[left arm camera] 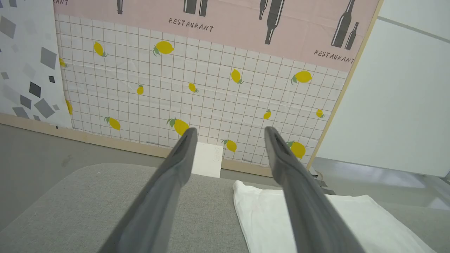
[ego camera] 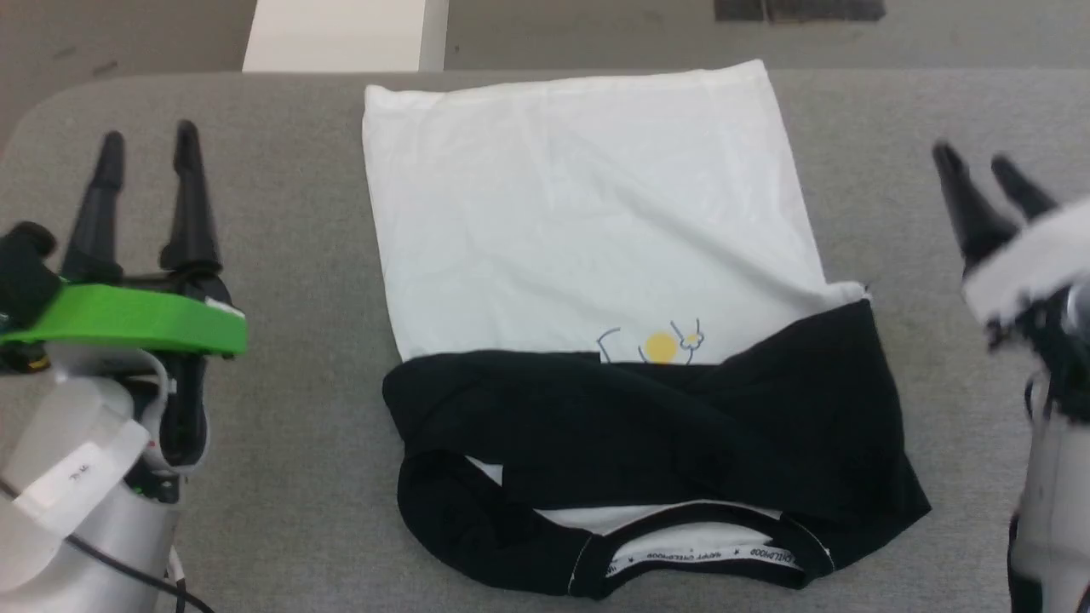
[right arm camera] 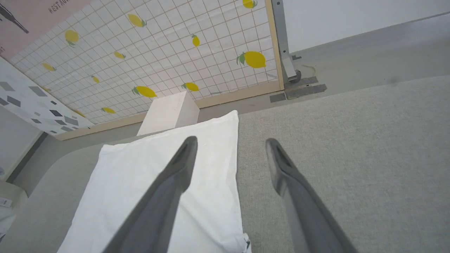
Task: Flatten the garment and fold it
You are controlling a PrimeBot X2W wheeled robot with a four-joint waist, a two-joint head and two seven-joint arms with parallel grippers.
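Garment (ego camera: 588,221) lies flat on the table (ego camera: 281,477) between the left gripper (ego camera: 148,136) and the right gripper (ego camera: 974,156), both wide apart and empty, its black sleeves (ego camera: 647,409) already folded in, so the hem-to-collar fold seems left.

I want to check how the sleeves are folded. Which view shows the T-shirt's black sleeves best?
The head view: the black sleeves lie folded across the chest of the T-shirt, whole and unobstructed. The two wrist views look at the white lower body of the shirt.
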